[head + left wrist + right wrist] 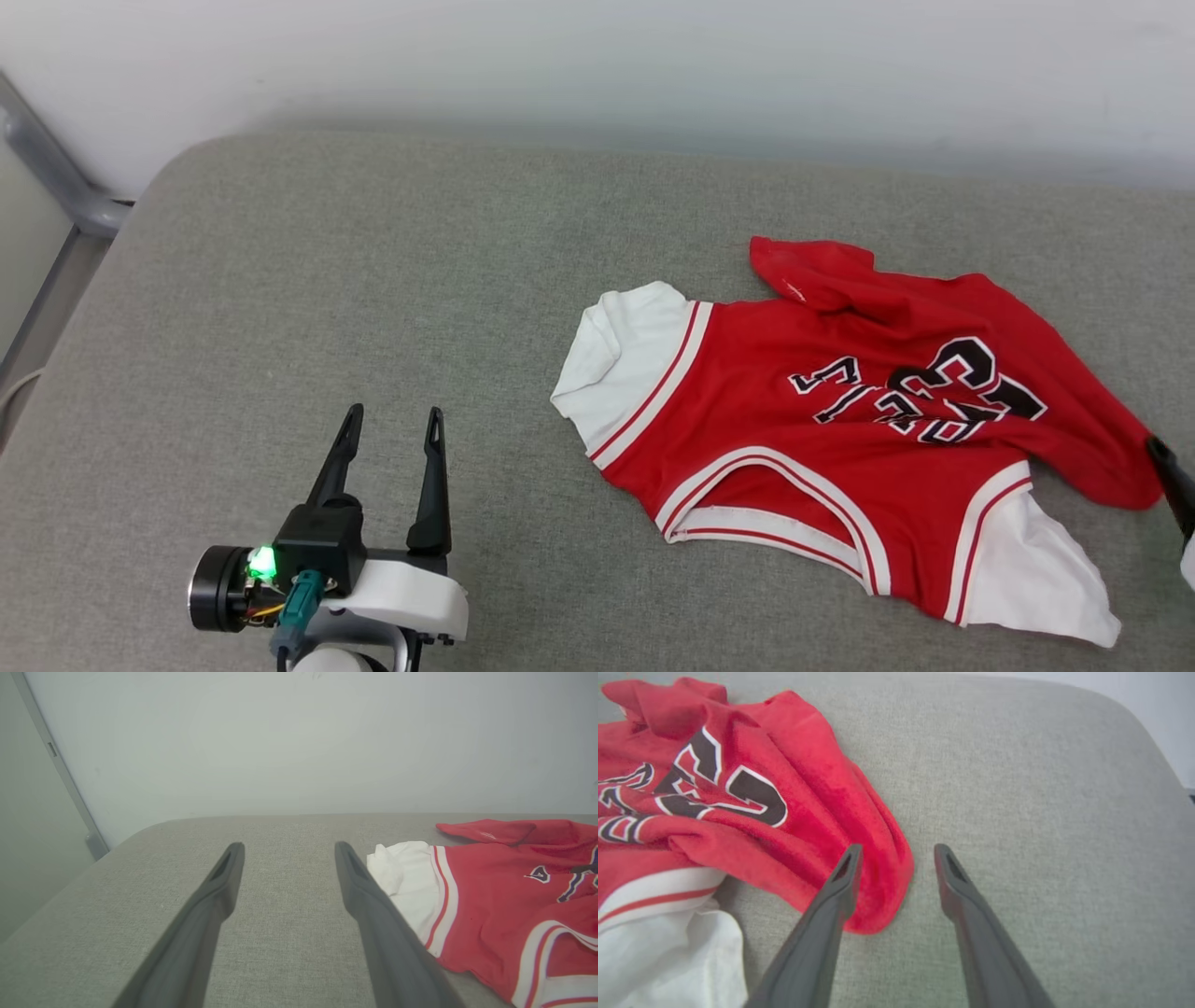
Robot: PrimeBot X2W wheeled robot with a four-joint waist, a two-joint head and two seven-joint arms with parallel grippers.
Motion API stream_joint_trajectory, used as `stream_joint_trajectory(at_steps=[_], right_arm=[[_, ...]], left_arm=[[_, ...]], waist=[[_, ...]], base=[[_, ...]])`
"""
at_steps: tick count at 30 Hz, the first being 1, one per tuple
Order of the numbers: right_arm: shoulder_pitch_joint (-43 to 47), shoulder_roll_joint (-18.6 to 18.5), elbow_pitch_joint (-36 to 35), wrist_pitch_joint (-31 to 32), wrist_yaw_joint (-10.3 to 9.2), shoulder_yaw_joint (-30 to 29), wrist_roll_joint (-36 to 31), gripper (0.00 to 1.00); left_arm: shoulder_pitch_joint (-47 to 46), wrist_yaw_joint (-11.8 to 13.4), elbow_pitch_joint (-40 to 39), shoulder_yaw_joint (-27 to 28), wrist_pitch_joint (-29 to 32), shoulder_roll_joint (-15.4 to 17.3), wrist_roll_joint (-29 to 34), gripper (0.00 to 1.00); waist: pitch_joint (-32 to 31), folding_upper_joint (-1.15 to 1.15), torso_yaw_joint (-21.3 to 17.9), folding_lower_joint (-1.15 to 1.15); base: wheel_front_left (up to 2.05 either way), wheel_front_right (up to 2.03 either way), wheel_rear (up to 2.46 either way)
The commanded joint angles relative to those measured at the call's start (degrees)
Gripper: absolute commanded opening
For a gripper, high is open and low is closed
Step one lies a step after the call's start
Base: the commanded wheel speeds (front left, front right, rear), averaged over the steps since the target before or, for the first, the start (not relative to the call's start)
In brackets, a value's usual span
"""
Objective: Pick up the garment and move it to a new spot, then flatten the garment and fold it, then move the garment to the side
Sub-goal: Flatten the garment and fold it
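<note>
The garment [840, 411] lay rumpled on the bench [373, 280], open empty left hand [394, 413] well left of it, parted empty right hand [898, 849] at its right edge; flattening likely needed corner grips.

Soft red cloth, matt and faintly fleecy, makes up the shirt [747, 411] right of the left gripper [392, 422], its sleeves plain white fabric and its black print flat and smooth. Under the fingers [219, 891], themselves matt dark plastic, the grey cushion [327, 280] shows a coarse woven texture. Behind the fingers sit a glossy white plastic shell [411, 593] and a cap [219, 588] with a bright metallic-looking rim; beyond the fingertips the wall [299, 742] is smooth and matt
</note>
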Motion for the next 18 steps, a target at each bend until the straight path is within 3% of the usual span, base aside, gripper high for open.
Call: stream_joint_trajectory(at_steps=[1,5,9,14,18], right_arm=[[-1.4,0.2,0.3,-0.3,-0.06,-0.9,-1.3,1.0],[-3.4,0.3,-3.5,-0.4,-0.06,-12.0,-11.5,1.0],[0.6,3.7,-12.6,-0.4,-0.06,-28.0,-24.8,1.0],[11.7,13.3,-29.3,-0.4,-0.06,-44.9,-40.9,1.0],[19.7,21.2,-40.4,-0.4,-0.06,-50.6,-48.8,1.0]], left_arm=[[0.7,-0.3,0.0,0.4,-0.2,0.2,0.3,1.0],[0.6,-0.8,0.0,0.8,-0.2,0.8,0.8,1.0],[-0.4,-1.3,-0.1,1.5,-0.2,1.7,1.2,1.0],[-1.9,-2.2,-0.1,1.9,-0.2,3.3,1.7,1.0],[-3.7,-3.6,0.5,1.4,-0.2,4.5,2.0,1.0]], waist=[[-0.6,0.0,-0.3,0.0],[-1.6,0.0,-1.0,0.0],[-2.4,0.0,-1.8,0.0],[-3.0,0.0,-2.7,0.0],[-3.6,0.0,-3.0,0.0]], base=[[0.0,0.0,0.0],[0.0,0.0,0.0],[0.0,0.0,0.0],[0.0,0.0,0.0],[0.0,0.0,0.0]])
